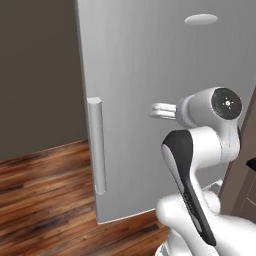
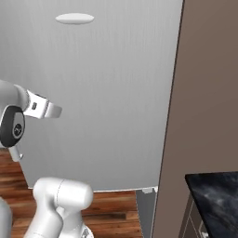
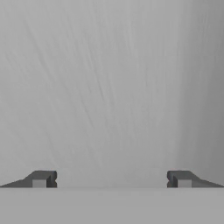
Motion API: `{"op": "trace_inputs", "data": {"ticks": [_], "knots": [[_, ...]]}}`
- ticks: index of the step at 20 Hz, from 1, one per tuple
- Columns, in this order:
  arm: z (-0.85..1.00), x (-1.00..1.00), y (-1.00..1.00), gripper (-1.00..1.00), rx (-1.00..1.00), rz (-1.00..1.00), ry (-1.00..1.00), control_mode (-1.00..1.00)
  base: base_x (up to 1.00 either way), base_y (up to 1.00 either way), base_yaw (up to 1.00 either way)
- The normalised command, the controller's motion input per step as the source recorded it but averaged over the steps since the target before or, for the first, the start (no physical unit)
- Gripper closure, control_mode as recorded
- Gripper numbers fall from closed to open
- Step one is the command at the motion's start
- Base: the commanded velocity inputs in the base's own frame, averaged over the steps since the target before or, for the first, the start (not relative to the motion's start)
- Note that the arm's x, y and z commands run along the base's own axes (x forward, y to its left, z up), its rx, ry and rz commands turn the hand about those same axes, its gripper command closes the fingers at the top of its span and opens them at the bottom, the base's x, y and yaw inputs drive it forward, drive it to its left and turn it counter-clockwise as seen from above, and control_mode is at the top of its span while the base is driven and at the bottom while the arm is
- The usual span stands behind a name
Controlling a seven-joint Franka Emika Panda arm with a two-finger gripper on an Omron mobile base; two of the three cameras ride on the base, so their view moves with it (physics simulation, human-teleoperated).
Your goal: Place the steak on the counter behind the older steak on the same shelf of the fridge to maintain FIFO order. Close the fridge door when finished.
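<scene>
Two dark fingertips stand far apart at the bottom of the hand view, with nothing between them: the gripper is released and faces a plain brushed grey-silver surface at close range. That surface is the fridge door, seen from its outer side in both base views. Its long vertical bar handle runs down near the door's left edge in the left base view, and a pale oval mark sits high on the panel. The white arm rises in front of the door, its hand reaching toward the panel at about mid height; in the right base view the hand's light grey end points right, near the door face, though whether it touches cannot be told. A brown panelled cabinet side stands to the right of the fridge, and low at the right a corner of the black marbled counter shows. No part of that corner carries the steak, so its place cannot be told. Brown wooden floor lies to the left, below a dark wall.
</scene>
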Motion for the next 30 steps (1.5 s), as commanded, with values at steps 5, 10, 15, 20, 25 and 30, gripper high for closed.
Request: {"op": "trace_inputs", "data": {"ticks": [5,10,15,20,25,30], "knots": [[-0.09,0.87,0.00,-1.00,0.06,-0.03,0.00,-1.00,0.00,0.00,0.00],[-0.02,0.55,0.00,-1.00,0.04,-0.06,0.00,-1.00,0.00,0.00,0.00],[0.00,0.18,0.00,-1.00,0.01,-0.09,-0.06,-1.00,0.00,0.00,0.00],[0.00,0.25,0.00,-1.00,0.00,-0.13,-0.04,-1.00,0.00,0.00,0.00],[-0.01,0.53,0.00,-1.00,0.00,-0.17,0.00,-1.00,0.00,0.00,0.00],[0.00,0.62,0.00,-1.00,0.00,-0.19,0.00,-1.00,0.00,0.00,0.00]]}}
